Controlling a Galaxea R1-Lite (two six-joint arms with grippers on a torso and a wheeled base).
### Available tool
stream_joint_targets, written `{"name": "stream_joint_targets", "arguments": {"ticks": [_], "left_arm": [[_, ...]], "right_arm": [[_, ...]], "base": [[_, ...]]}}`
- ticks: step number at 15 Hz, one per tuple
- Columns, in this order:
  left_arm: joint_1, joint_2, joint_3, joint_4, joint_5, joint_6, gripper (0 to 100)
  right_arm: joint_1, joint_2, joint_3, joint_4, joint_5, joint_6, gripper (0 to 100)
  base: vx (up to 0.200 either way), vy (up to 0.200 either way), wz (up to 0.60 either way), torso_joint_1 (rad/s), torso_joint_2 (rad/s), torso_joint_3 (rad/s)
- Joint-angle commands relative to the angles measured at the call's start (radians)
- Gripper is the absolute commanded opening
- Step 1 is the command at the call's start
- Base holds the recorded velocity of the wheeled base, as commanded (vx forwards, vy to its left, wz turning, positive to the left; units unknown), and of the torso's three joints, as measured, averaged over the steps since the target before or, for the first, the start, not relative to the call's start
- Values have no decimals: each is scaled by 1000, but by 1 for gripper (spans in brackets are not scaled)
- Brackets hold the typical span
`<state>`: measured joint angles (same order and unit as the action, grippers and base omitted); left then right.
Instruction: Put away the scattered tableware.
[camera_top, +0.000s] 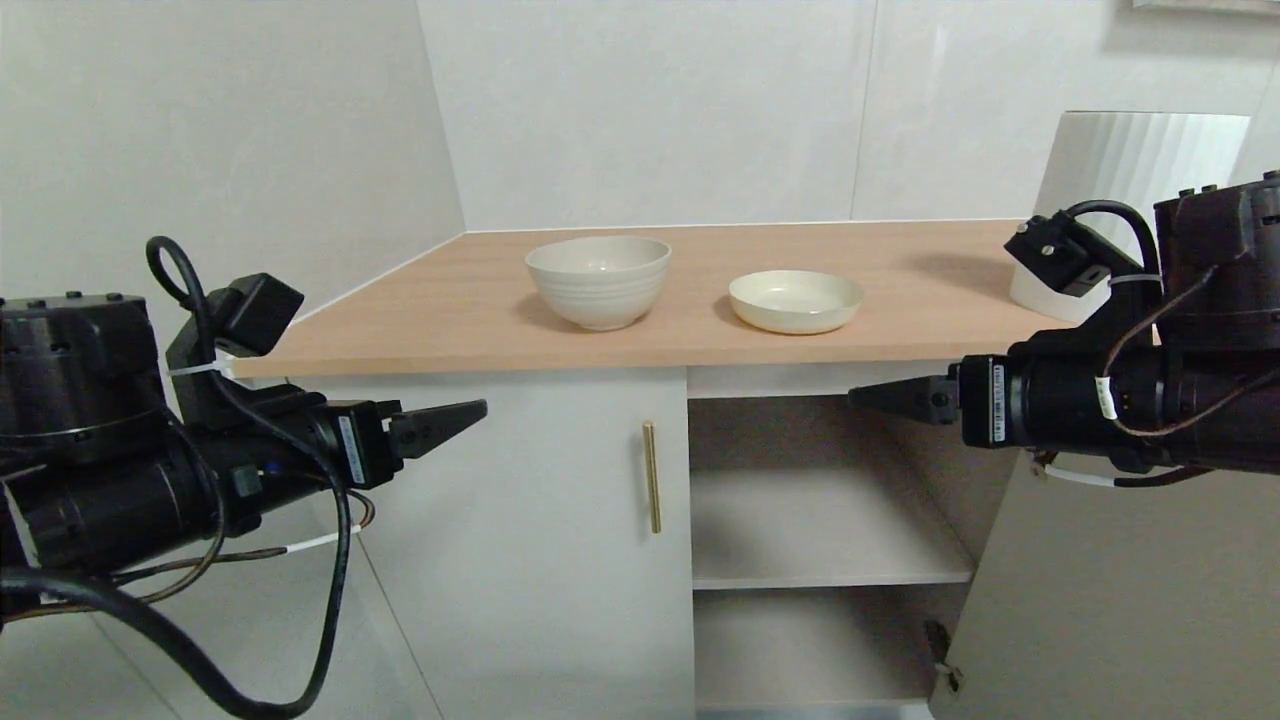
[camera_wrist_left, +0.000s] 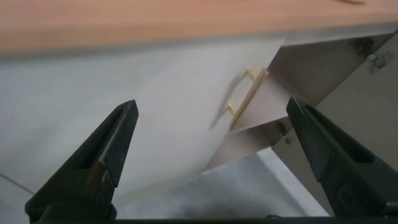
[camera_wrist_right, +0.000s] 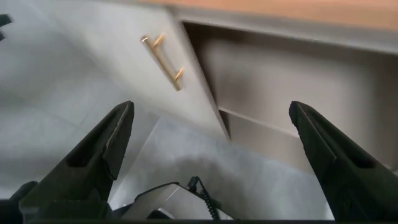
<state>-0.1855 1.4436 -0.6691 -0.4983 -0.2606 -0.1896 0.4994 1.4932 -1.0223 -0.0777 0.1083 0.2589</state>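
A deep cream bowl (camera_top: 598, 279) stands on the wooden countertop (camera_top: 900, 300). To its right lies a shallow cream dish (camera_top: 795, 299). My left gripper (camera_top: 470, 410) hangs in front of the shut cabinet door (camera_top: 520, 540), below the counter's edge, and in the left wrist view its fingers (camera_wrist_left: 93, 168) are spread wide with nothing between them. My right gripper (camera_top: 865, 396) is at the top of the open cabinet compartment (camera_top: 820, 520), open and empty, with spread fingers (camera_wrist_right: 99, 155) in the right wrist view.
A white ribbed container (camera_top: 1120, 180) stands at the counter's right end. The shut door carries a brass handle (camera_top: 651, 476) (camera_wrist_left: 247, 98) (camera_wrist_right: 163, 62). Inside the open compartment are two bare shelves (camera_top: 830, 560). Its swung-out door (camera_top: 1100, 600) is at the right. Walls close the left and back.
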Motion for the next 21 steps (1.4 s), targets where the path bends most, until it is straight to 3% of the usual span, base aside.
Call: {"name": "stream_joint_targets", "arguments": {"ticks": [1,14,17,19,21], "left_arm": [[0,12,0,-2,0,-1,100],[-5,41,-13,-3,1,1,100],[-18,67,-96,12,11,-1,100],[-22,121,-225,116,18,-1,100],[-38,164,-446,442,24,-2,100]], "right_arm": [[1,9,-1,-1,1,0,100],[-21,67,-4,-7,-1,-32,100],[-36,102,-30,-21,-1,-72,100],[-50,153,-87,-31,-9,-70,100],[-65,202,-156,18,-24,-61,100]], "base": [[0,0,0,203,-515,-315],[0,0,0,186,-490,-284],[0,0,0,126,-303,-167],[0,0,0,37,-66,-39],[0,0,0,0,0,0]]}}
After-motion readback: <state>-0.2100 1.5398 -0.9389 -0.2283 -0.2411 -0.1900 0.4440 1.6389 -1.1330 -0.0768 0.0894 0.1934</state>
